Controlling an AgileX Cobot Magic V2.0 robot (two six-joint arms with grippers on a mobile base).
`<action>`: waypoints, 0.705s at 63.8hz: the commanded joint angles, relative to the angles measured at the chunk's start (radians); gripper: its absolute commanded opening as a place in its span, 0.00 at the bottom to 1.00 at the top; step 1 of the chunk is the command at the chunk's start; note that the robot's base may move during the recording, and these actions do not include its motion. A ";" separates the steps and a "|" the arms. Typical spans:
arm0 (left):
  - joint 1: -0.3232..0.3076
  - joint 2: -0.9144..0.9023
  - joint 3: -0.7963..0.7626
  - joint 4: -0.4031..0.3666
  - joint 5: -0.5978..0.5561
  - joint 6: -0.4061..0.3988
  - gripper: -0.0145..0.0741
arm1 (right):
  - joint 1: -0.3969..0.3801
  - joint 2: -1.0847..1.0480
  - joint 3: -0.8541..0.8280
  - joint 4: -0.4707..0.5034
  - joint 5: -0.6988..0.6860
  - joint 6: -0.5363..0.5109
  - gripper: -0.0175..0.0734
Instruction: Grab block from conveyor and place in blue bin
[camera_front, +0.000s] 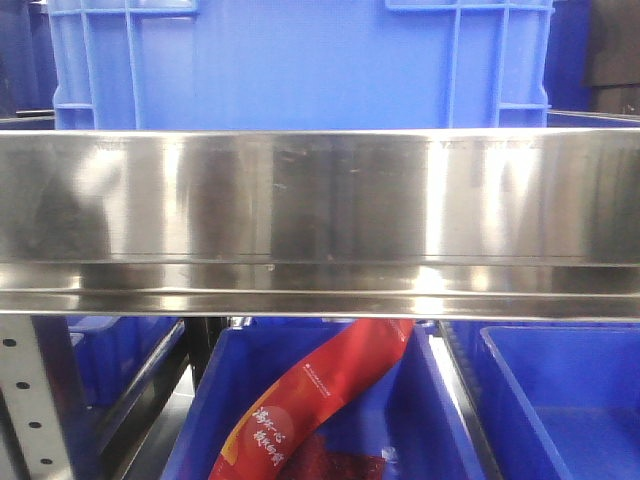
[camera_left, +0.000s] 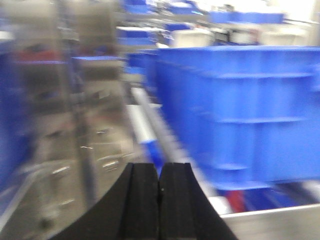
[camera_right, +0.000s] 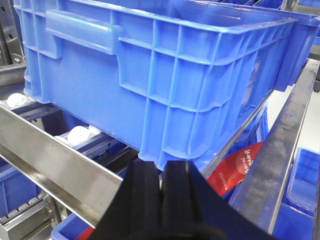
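Wrist views: both arms' black fingers (camera_right: 161, 182) (camera_left: 159, 182) clenched, seemingly empty; ribbed blue bin (camera_right: 165, 75).

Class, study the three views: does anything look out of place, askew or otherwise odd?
One thing: a red packet lies slanted across a lower blue bin, under the steel rail. Almost everything else there is blue crates and metal. The left wrist view is motion-blurred. Both tools, left and right, are shut and empty.

crate (camera_right: 165, 75): I see bright blue plastic, ribbed grid on its walls
rail (camera_front: 320, 220): brushed silver steel with streaky reflections
pouch (camera_front: 320, 400): red with white lettering
lower bin (camera_front: 560, 400): deep blue
left gripper (camera_left: 160, 200): matte black
right gripper (camera_right: 162, 200): matte black
rollers (camera_right: 80, 134): white
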 joint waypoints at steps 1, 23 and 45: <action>0.062 -0.050 0.077 0.002 -0.083 -0.007 0.04 | -0.003 -0.006 0.002 0.000 -0.021 -0.004 0.01; 0.104 -0.179 0.223 0.002 -0.078 -0.007 0.04 | -0.003 -0.006 0.002 0.000 -0.021 -0.004 0.01; 0.107 -0.179 0.223 0.002 -0.081 -0.007 0.04 | -0.003 -0.006 0.002 0.000 -0.021 -0.004 0.01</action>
